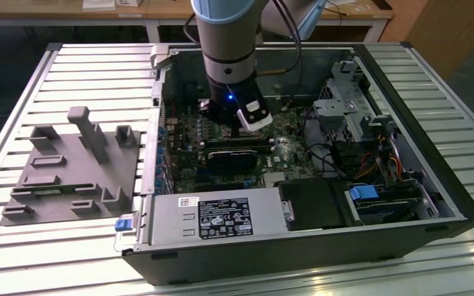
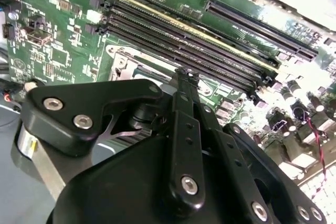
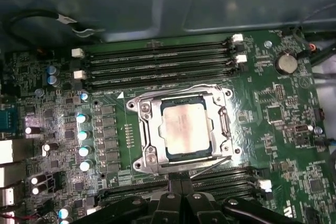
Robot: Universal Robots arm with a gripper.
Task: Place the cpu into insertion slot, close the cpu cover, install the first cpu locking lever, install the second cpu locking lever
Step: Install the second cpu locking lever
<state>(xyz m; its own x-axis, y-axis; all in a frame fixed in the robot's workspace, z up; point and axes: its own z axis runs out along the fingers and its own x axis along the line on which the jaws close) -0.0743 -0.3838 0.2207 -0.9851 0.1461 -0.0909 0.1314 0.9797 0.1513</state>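
Note:
The cpu (image 3: 186, 127), a flat silver-grey square, lies in the insertion slot (image 3: 137, 164) on the green motherboard. The cpu cover (image 3: 144, 129), a silvery frame, lies flat around it. A thin wire locking lever (image 3: 184, 88) runs along one side of the socket and another lever (image 3: 210, 162) along the opposite side, nearest my gripper. My gripper (image 3: 182, 184) hovers just off that socket edge with its black fingers together and nothing visible between them. In the second wrist view the gripper (image 2: 186, 74) points at a corner of the socket (image 2: 126, 59). In the exterior view the gripper (image 1: 231, 127) reaches down into the open computer case.
Long black memory slots (image 3: 157, 64) flank the socket on both sides. A black fan unit (image 1: 232, 159) sits just below the gripper. A silvery power supply (image 1: 212, 216) and a drive cage (image 1: 352, 111) line the case walls. A grey fixture (image 1: 72, 166) lies at the exterior view's left.

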